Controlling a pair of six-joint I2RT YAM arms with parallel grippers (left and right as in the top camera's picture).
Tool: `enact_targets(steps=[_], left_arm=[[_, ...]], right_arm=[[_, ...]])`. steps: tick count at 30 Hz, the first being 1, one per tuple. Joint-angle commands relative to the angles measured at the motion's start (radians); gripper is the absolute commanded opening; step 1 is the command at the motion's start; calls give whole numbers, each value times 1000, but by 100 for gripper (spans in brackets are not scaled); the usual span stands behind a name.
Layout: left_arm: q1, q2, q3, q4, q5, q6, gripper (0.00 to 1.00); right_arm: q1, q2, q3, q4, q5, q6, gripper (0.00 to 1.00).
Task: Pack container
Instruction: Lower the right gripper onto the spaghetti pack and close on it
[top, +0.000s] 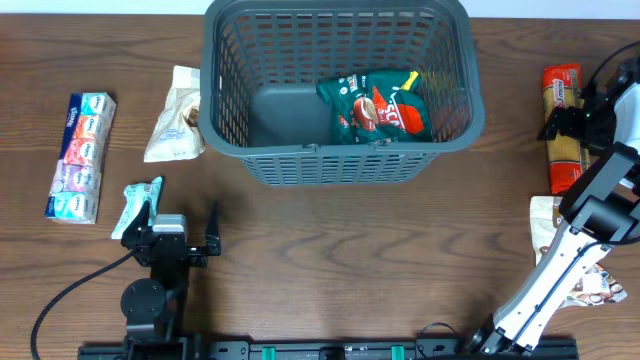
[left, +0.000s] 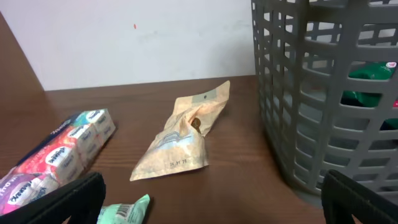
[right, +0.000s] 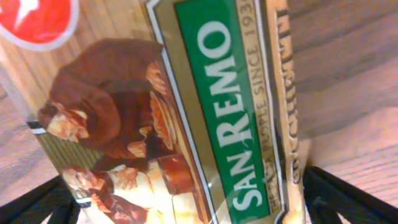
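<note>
**A:** Overhead: where is the container placed?
**B:** The container (top: 340, 160) is noted upright at the far centre of the table (top: 330, 270). A green snack bag (top: 380, 105) lies in its right half. A beige pouch (top: 175, 120) is seen just beside its left wall, and a tissue multipack (top: 80, 155) further left.

**A:** Grippers?
**B:** The left gripper (top: 182, 228) is logged near-left, beside a small green-white packet (top: 140, 203). The right gripper (top: 568, 122) hangs over a San Remo pasta pack (top: 561, 85) at the far right.

**A:** Left wrist?
**B:** The lattice wall is seen on the right, with the pouch and multipack ahead. Both fingers (left: 68, 199) are spread wide, with the small green-white packet showing just inside the left one.

**A:** Right wrist?
**B:** The view is filled by the pasta label. The fingers (right: 348, 199) are set wide on either side of the pack. Contact cannot be told, and no grip is seen.

**A:** Handling of the container?
**B:** It is judged stiff, light and not fragile, and likely to slide if nudged. The thick rim is judged the best hold, since fingertips could snag in the slots.
</note>
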Motion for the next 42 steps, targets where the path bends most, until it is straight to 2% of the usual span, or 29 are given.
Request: enact_targets(steps=[1, 9, 25, 26, 29, 30, 33, 35, 37, 38, 39, 40, 42], left_arm=[[6, -6, -26, -20, -5, 6, 99], [6, -6, -25, -20, -5, 6, 99], [6, -6, -25, -20, -5, 6, 99], [6, -6, -25, -20, -5, 6, 98], [6, -6, -25, -20, -5, 6, 99], [6, -6, -25, -20, -5, 6, 99], [6, -6, -25, -20, -5, 6, 99], [6, -6, -25, -20, -5, 6, 99], [6, -6, -25, -20, -5, 6, 99], [6, -6, -25, -20, -5, 6, 99], [6, -6, -25, -20, -5, 6, 99], [6, -6, -25, -20, -5, 6, 99], [6, -6, -25, -20, -5, 6, 98]], right_arm=[[-2, 72, -15, -3, 42, 6, 99], [-3, 72, -8, -14, 46, 5, 99], [3, 72, 132, -48, 45, -33, 99], [5, 72, 133, -55, 45, -48, 95], [10, 72, 133, -72, 45, -89, 72], [12, 72, 133, -73, 45, -95, 68], [15, 72, 133, -75, 45, -95, 66], [18, 72, 133, -79, 40, -110, 58], [20, 72, 133, -81, 36, -114, 42], [20, 72, 133, -82, 36, -114, 21], [20, 72, 133, -81, 33, -114, 10], [20, 72, 133, -81, 29, -114, 3], [22, 72, 133, -80, 30, -114, 1]])
